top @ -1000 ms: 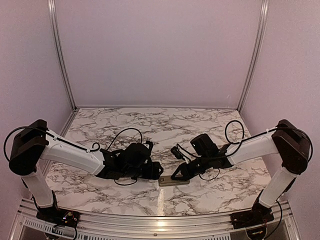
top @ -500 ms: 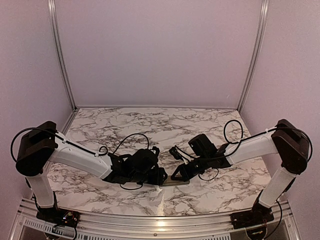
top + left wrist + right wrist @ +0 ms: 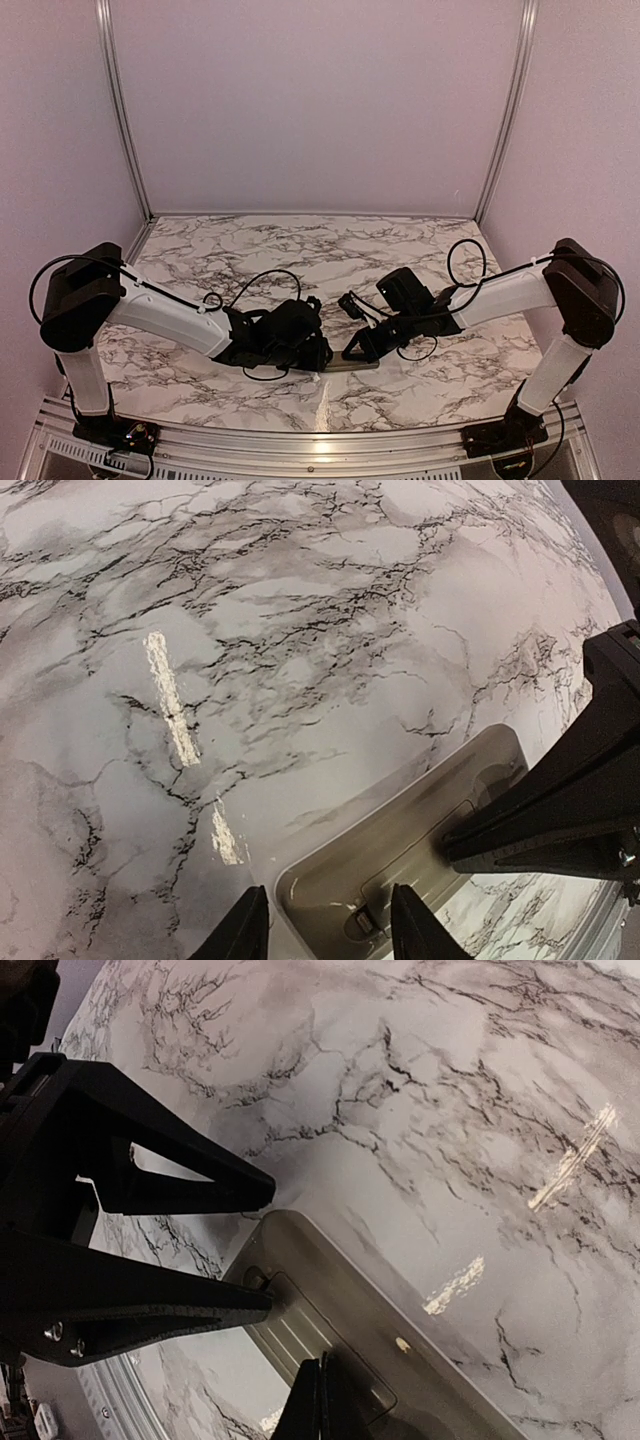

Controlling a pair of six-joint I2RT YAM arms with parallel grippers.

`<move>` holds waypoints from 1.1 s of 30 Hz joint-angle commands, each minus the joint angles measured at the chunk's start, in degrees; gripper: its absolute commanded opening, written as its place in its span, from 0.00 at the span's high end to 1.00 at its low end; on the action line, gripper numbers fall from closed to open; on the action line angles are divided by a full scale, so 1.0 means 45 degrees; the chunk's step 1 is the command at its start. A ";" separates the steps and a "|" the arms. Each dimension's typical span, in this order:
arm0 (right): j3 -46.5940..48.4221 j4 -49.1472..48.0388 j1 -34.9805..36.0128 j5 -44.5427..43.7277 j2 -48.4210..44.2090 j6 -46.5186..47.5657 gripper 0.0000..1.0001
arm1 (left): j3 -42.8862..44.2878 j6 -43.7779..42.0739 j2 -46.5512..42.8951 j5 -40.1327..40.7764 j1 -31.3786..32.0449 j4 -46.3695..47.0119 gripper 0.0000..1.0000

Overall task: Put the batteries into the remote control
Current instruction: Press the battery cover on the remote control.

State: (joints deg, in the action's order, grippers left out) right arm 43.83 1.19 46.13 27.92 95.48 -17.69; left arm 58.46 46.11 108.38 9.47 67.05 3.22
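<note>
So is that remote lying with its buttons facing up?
No, the remote control lies with its greyish back up, no buttons showing.

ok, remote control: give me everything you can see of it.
The remote control lies flat on the marble table, greyish plastic back up. It is slim with rounded corners and a ribbed, recessed battery panel. The left gripper straddles one end, jaws apart. The shut right gripper presses its tip on the back. The remote's front is hidden.

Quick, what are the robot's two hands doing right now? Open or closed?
Left hand: open, straddling the end of the remote control, not gripping it yet.
Right hand: closed, empty, tip down on the remote control.
</note>
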 commanded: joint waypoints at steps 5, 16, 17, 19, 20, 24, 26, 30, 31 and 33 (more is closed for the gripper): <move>0.0115 0.1161 0.0164 -0.0567 0.0338 0.0192 1.00 | 0.0311 0.0192 0.0301 0.0109 0.0058 -0.0697 0.63; 0.0142 0.1264 0.0159 -0.0677 0.0363 0.0251 1.00 | 0.0506 0.0279 0.0493 0.0239 0.0042 -0.1802 0.71; 0.0149 0.1267 0.0159 -0.0670 0.0364 0.0244 1.00 | 0.0496 0.0271 0.0460 0.0287 0.0042 -0.1892 0.72; 0.0143 0.1273 0.0154 -0.0673 0.0364 0.0227 1.00 | 0.0453 0.0282 0.0402 0.0316 0.0036 -0.1988 0.73; 0.0140 0.1273 0.0159 -0.0677 0.0344 0.0224 1.00 | 0.0421 0.0286 0.0376 0.0316 0.0042 -0.2018 0.73; 0.0104 0.1277 0.0164 -0.0714 0.0313 0.0226 1.00 | 0.0337 0.0188 0.0294 0.0294 0.0042 -0.2179 0.74; 0.0103 0.1261 0.0159 -0.0704 0.0326 0.0221 1.00 | 0.0251 0.0217 0.0245 0.0318 0.0025 -0.2221 0.75; 0.0137 0.1297 0.0159 -0.0667 0.0320 0.0231 1.00 | 0.0056 0.0181 -0.0020 0.0309 0.0004 -0.1956 0.71; 0.0151 0.1278 0.0154 -0.0664 0.0312 0.0234 1.00 | -0.0002 0.0136 -0.0148 0.0298 0.0003 -0.1831 0.69; 0.0189 0.1253 0.0159 -0.0625 0.0282 0.0221 1.00 | -0.0118 -0.0090 -0.0474 0.0316 0.0003 -0.1487 0.65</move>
State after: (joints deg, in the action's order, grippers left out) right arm 44.23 2.11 46.13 27.68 95.48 -17.30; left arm 59.92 47.31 108.62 10.50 67.05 -1.08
